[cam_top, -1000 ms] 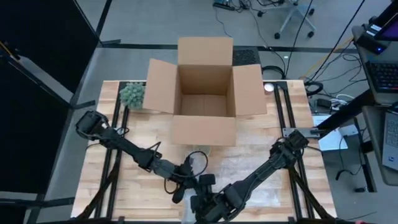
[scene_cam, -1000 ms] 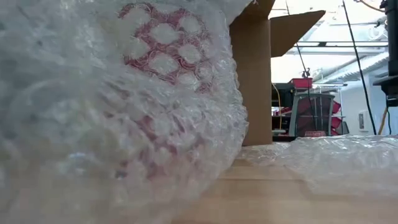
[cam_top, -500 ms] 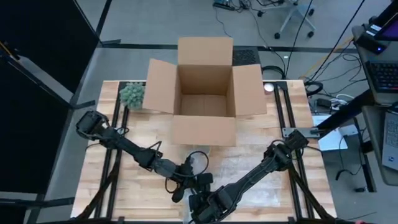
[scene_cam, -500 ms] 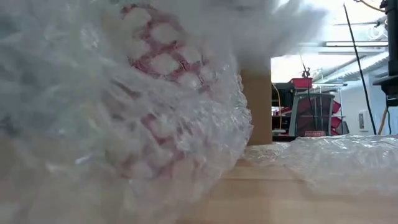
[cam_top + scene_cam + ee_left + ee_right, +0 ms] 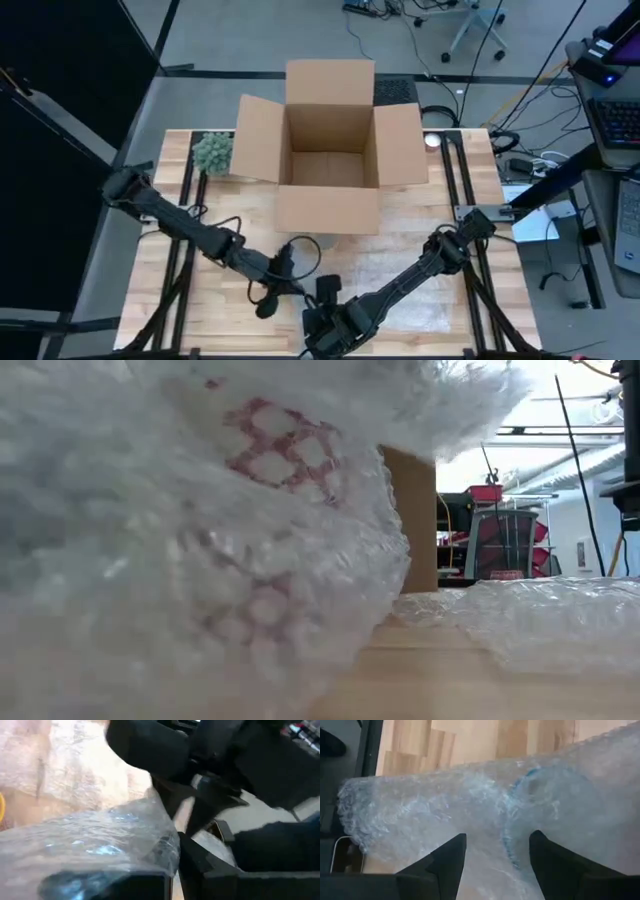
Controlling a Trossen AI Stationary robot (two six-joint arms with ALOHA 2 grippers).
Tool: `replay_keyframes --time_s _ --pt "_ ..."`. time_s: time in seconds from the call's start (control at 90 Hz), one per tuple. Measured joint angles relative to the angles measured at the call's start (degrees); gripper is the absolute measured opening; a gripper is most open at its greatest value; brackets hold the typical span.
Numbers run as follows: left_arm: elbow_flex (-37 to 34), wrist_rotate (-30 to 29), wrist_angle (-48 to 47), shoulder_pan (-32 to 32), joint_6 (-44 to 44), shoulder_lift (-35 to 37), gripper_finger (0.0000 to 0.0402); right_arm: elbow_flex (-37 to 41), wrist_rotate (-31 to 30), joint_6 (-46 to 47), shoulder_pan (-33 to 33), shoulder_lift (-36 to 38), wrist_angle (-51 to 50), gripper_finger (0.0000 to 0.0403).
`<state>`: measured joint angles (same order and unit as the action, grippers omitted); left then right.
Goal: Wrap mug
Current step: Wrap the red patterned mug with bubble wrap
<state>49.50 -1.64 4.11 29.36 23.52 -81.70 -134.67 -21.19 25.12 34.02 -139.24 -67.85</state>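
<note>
Wooden table (image 5: 460, 250), bubble wrap (image 5: 200, 550) around mug (image 5: 280, 450); right end effector (image 5: 495, 847) spread open, left end effector (image 5: 268, 300) grip unclear.

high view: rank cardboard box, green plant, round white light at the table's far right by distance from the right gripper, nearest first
From the right gripper, at the table's near edge:
1. Cardboard box, centre, far half of the table.
2. Round white light, far right, beyond the box's right flap.
3. Green plant, far left corner; close to the light's distance, order not firm.

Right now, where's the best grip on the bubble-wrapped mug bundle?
Probably the loose clear bubble wrap flap beside the round blue-rimmed mug, approached from above: the film is thin and pinchable, while the mug bulge looks too wide for the right pincer, whose fingers sit open over it.
</note>
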Motion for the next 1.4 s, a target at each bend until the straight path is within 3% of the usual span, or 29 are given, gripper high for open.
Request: replay_keyframes --time_s 0.411,0.6,0.733,0.833,0.922,1.033,1.133,1.244,1.4 --pt "0.2 2.6 -3.4 0.0 -0.4 3.1 0.0007 0.2 1.2 1.5 0.0 -0.1 -0.9 0.0196" --pt "1.2 3.5 -6.1 -3.2 -5.4 3.5 0.0072 0.2 1.2 1.4 0.0 -0.2 -1.1 0.0196" --pt "5.5 5.1 -16.9 -4.9 -6.7 5.4 0.0131 0.2 1.1 1.4 0.0 -0.2 -1.5 0.0196" --pt "6.5 3.6 -24.5 -3.3 -6.2 6.6 0.0158 0.2 1.1 1.5 0.0 -0.2 -1.4 0.0196" --pt "4.7 0.7 -25.5 -0.5 -5.9 6.9 0.0165 0.2 0.9 1.4 0.0 -0.2 -1.3 0.0196" --pt "0.3 -7.3 -22.4 2.3 -5.4 5.2 0.0166 0.2 0.9 1.3 -0.3 -0.2 -0.8 0.0196" --pt "-4.4 -11.8 -12.3 2.8 -7.1 2.8 0.0167 0.2 0.8 1.2 -0.6 -0.2 -0.1 0.0196" --pt "-7.0 -10.7 1.8 1.4 -10.7 0.4 0.0167 0.2 0.9 0.8 -0.6 -0.2 0.0 0.0196" --pt "-7.0 -4.3 12.6 -1.4 -11.9 -3.7 0.0167 0.2 1.2 0.8 -0.6 -0.2 0.0 0.0196"
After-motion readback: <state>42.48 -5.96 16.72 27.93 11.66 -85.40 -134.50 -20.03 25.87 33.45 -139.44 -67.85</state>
